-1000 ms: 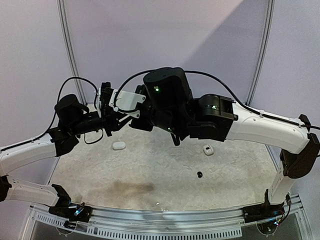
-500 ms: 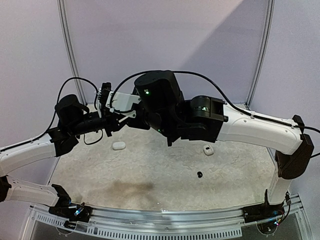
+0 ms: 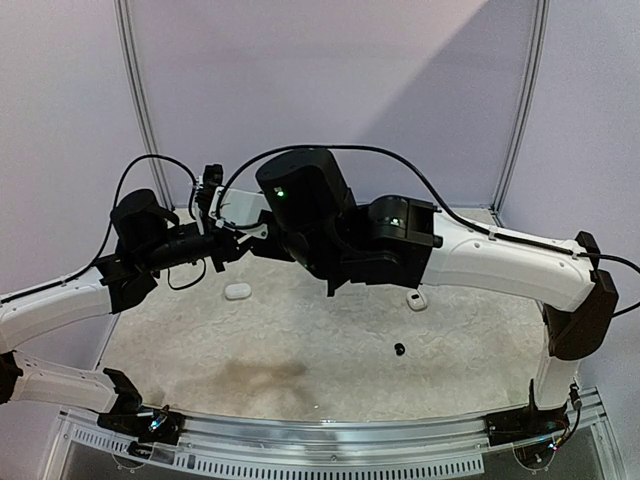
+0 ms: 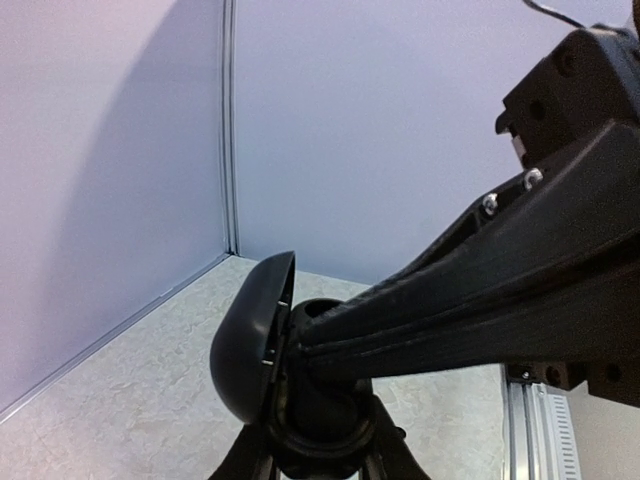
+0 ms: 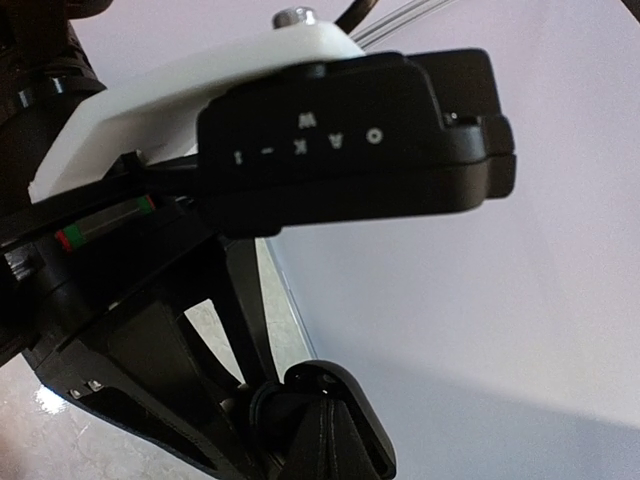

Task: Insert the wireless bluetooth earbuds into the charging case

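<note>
In the left wrist view my left gripper [image 4: 315,445] is shut on a black charging case [image 4: 320,400], held up off the table with its lid [image 4: 250,350] swung open to the left. My right gripper [image 4: 312,340] reaches in from the right, its fingers shut together and their tips pressed into the case's open body. Whether an earbud sits between those tips is hidden. In the right wrist view the shut right fingers [image 5: 330,450] meet the case beside its lid [image 5: 345,395]. One black earbud [image 3: 399,349] lies on the table.
A white oval case [image 3: 237,291] lies on the table's left side and another small white piece [image 3: 416,299] on the right. Both arms meet high above the table's back half, the right wrist [image 3: 300,205] covering the case from above. Walls close the back and the sides.
The right arm's wrist and forearm have shifted left, toward the left gripper. The left arm and the things on the table have stayed put.
</note>
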Tool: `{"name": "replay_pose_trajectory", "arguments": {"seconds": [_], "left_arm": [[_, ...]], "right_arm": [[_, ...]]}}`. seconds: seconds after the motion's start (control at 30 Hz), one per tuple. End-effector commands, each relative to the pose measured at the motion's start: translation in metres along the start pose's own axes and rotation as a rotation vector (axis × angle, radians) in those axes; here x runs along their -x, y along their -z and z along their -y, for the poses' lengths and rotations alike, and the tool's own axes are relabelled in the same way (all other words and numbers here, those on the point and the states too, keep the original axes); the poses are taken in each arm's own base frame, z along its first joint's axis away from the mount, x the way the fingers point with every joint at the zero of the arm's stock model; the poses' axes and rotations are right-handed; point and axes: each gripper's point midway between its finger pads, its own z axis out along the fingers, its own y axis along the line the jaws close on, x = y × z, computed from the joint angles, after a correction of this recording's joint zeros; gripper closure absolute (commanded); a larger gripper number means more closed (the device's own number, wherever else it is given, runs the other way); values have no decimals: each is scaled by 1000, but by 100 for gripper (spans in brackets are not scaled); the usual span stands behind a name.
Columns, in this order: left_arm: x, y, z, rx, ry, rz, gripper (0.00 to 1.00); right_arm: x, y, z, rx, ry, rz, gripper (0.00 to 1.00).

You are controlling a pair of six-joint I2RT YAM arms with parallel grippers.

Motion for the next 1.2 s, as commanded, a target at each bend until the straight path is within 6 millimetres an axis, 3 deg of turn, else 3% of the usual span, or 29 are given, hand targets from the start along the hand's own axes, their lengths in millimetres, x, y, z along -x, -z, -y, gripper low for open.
{"name": "replay_pose_trajectory", "arguments": {"seconds": [0.0, 0.3, 0.4, 0.77, 0.93, 1.17], "left_arm": [[20, 1, 2, 8, -38, 55, 100], [27, 1, -4, 43, -25, 84, 100], [27, 2, -5, 47, -23, 86, 100], [24, 1, -7, 57, -26, 64, 100], [18, 0, -10, 71, -5, 41, 100], [9, 1, -13, 84, 31, 11, 100]], "right_arm": [[-10, -9, -23, 38, -11, -47, 100], [-25, -11, -38, 77, -4, -104, 100], [-30, -8, -39, 91, -1, -115, 92], [-30, 2, -33, 108, -14, -109, 84], [-24, 14, -6, 60, -83, -85, 82], [15, 61, 66, 21, -366, 145, 78]]}}
